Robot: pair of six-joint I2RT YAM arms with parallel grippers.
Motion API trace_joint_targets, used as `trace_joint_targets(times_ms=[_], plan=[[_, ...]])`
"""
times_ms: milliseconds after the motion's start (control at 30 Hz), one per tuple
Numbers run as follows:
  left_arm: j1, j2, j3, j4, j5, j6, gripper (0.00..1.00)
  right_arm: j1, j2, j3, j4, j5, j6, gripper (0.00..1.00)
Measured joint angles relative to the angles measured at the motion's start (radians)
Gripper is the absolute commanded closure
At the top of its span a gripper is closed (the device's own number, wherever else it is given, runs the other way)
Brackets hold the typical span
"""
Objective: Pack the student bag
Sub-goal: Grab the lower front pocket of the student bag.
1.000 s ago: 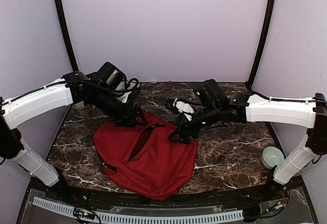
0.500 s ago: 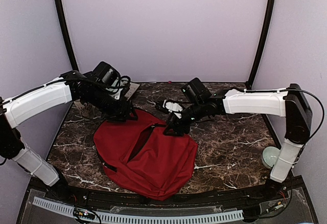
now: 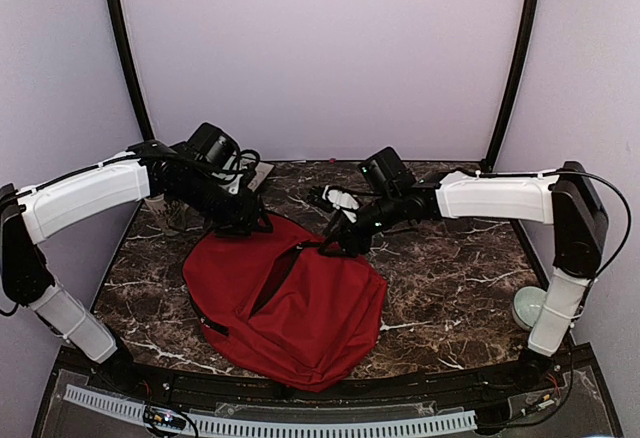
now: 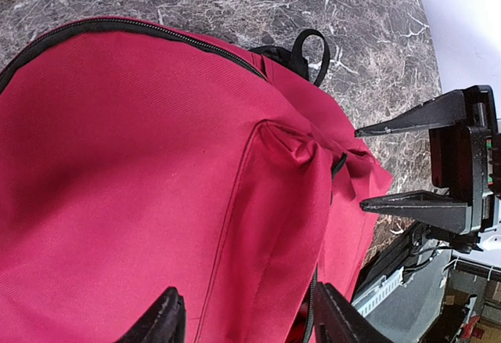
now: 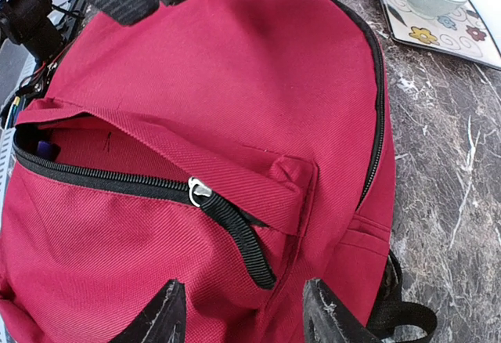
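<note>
The student bag is a dark-red backpack lying flat in the middle of the table. Its front pocket zipper is partly open, with a metal slider and a black pull strap. My left gripper is open over the bag's far left edge, and red fabric lies between its fingers. My right gripper is open and empty just above the pocket's zipper end. It also shows in the left wrist view. The bag fills both wrist views.
A pale green bowl sits at the right edge by the right arm's base. A patterned mat with a bowl lies behind the bag's far left. A white part sits on the right gripper. Something purple shows inside the pocket.
My right gripper has moved left and back to the bag's far edge by the zipper end. My left gripper has drawn slightly back and left along the bag's top.
</note>
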Motion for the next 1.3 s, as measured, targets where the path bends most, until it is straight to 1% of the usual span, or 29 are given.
trace_joint_targets(times_ms=[133,300,333,367,433,500,767,867,967,1067,1133,1200,1300], plan=[[0.001,0.009,0.000,0.014,0.005,0.000,0.43,-0.011,0.008,0.002,0.015,-0.019,0.012,0.50],[0.003,0.017,0.000,0.027,0.013,-0.004,0.44,-0.017,0.056,0.036,0.014,-0.045,0.018,0.56],[0.003,0.019,0.000,0.028,0.014,-0.004,0.44,-0.017,0.074,0.050,0.008,-0.051,0.015,0.58],[0.004,0.020,0.000,0.029,0.016,-0.004,0.44,-0.017,0.078,0.052,0.008,-0.051,0.015,0.63],[0.006,0.024,0.000,0.032,0.021,-0.004,0.44,-0.017,0.095,0.065,0.001,-0.064,0.014,0.76],[0.008,0.026,0.000,0.034,0.024,-0.005,0.44,-0.017,0.105,0.070,-0.003,-0.076,0.011,0.84],[0.010,0.042,0.000,0.034,0.029,-0.006,0.45,-0.019,0.106,0.069,0.003,-0.105,0.008,0.95],[0.010,0.042,0.000,0.034,0.030,-0.006,0.45,-0.020,0.105,0.066,0.002,-0.109,0.015,0.95],[0.011,0.043,0.000,0.034,0.031,-0.006,0.45,-0.021,0.105,0.066,-0.002,-0.109,0.027,0.88],[0.012,0.043,0.000,0.034,0.033,-0.006,0.45,-0.021,0.103,0.066,-0.017,-0.106,0.045,0.83],[0.012,0.043,0.000,0.034,0.035,-0.006,0.45,-0.021,0.098,0.066,-0.031,-0.103,0.058,0.82],[0.013,0.043,0.000,0.034,0.039,-0.007,0.45,-0.021,0.081,0.057,-0.040,-0.097,0.067,0.83],[0.013,0.043,-0.001,0.042,0.046,-0.012,0.46,-0.021,0.043,0.035,-0.047,-0.083,0.078,0.89]])
